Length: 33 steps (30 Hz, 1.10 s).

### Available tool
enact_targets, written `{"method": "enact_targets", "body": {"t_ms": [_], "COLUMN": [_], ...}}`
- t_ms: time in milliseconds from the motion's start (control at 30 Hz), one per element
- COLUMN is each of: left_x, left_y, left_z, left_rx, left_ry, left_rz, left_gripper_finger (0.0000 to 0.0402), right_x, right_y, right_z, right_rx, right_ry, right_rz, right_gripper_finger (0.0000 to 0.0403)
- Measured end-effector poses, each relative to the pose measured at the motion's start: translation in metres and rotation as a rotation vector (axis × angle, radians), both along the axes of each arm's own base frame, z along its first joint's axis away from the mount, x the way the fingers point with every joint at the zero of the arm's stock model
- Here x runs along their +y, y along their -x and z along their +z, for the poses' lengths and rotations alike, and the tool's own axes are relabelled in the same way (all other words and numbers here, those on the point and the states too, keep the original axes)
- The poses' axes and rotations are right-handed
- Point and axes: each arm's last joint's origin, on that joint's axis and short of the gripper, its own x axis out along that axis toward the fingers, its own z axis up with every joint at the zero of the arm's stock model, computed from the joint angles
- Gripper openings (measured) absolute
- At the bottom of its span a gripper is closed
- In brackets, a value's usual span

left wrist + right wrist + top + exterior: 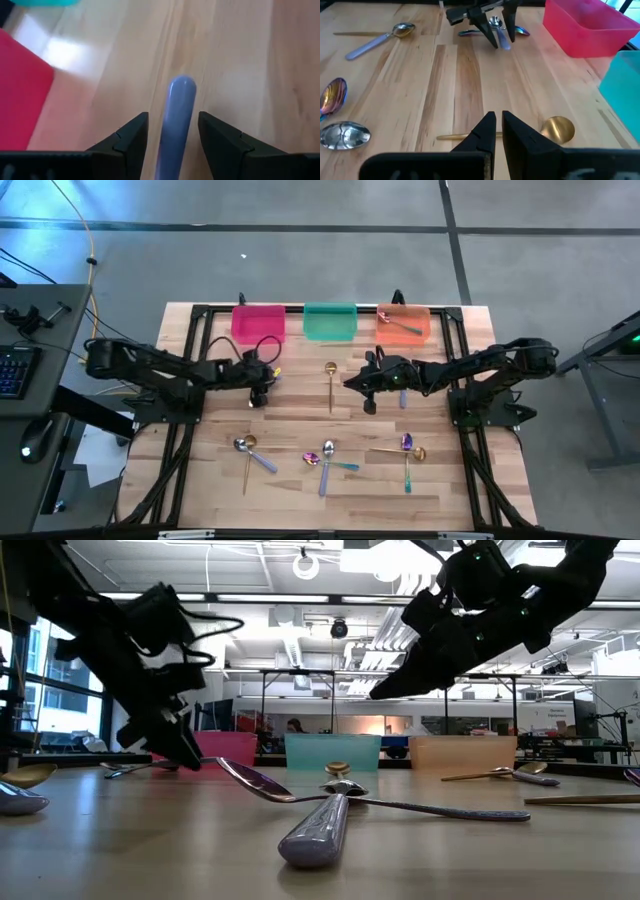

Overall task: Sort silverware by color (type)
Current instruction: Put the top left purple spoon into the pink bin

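Note:
My left gripper (262,392) hangs low over the table in front of the pink bin (258,323), closing on a silver-lavender spoon (176,120). My right gripper (354,384) is shut and empty. It is raised above the table (400,680), just right of a gold spoon (331,385). That spoon lies flat with its bowl (557,129) toward the green bin (330,322). An iridescent spoon (520,31) lies on the table behind the left gripper. One spoon (400,326) lies in the orange bin (403,312). My left gripper has the spoon between its two fingers (127,137). The lavender handle (181,87) runs along them and sticks out past their tips. The bowl (495,21) sits farther back between them. The fingers slant down toward the table's right.
Several more spoons lie in three small groups along the near half of the table: left (246,448), middle (323,458) and right (408,448). The three bins stand in a row at the far edge. Black frame rails (190,370) run along both sides.

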Motion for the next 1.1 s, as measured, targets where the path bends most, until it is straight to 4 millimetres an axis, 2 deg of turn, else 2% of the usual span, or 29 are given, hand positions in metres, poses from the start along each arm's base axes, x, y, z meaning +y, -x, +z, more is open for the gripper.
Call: {"method": "enact_targets", "body": {"t_ms": [167, 467, 600, 733, 867, 1000, 1100], "left_x": [0.004, 0.009, 0.021, 0.037, 0.058, 0.095, 0.123], "left_y": [-0.008, -0.012, -0.019, -0.028, -0.038, -0.040, -0.032], "left_z": [-0.002, 0.002, 0.012, 0.030, 0.056, 0.088, 0.105], "left_rx": [0.048, 0.097, 0.098, 0.104, 0.079, 0.016, -0.025], "left_ry": [0.006, -0.039, -0.040, -0.035, -0.055, -0.097, -0.115], "left_rz": [0.006, -0.035, 0.012, 0.064, 0.137, 0.261, 0.304], "left_gripper_finger": [0.0145, 0.0017, 0.0017, 0.0016, 0.0016, 0.0016, 0.0016], "right_x": [0.000, 0.000, 0.000, 0.000, 0.000, 0.000, 0.000], "right_y": [0.000, 0.000, 0.000, 0.000, 0.000, 0.000, 0.000], "right_z": [0.000, 0.000, 0.000, 0.000, 0.000, 0.000, 0.000], "right_rx": [0.004, 0.005, 0.004, 0.004, 0.004, 0.002, -0.002], "right_ry": [0.023, 0.037, 0.038, 0.038, 0.035, 0.008, -0.011], "right_rz": [0.013, 0.021, 0.022, 0.022, 0.020, 0.007, -0.002], "right_gripper_finger": [0.0016, 0.0016, 0.0016, 0.0016, 0.0016, 0.0016, 0.0016]}}
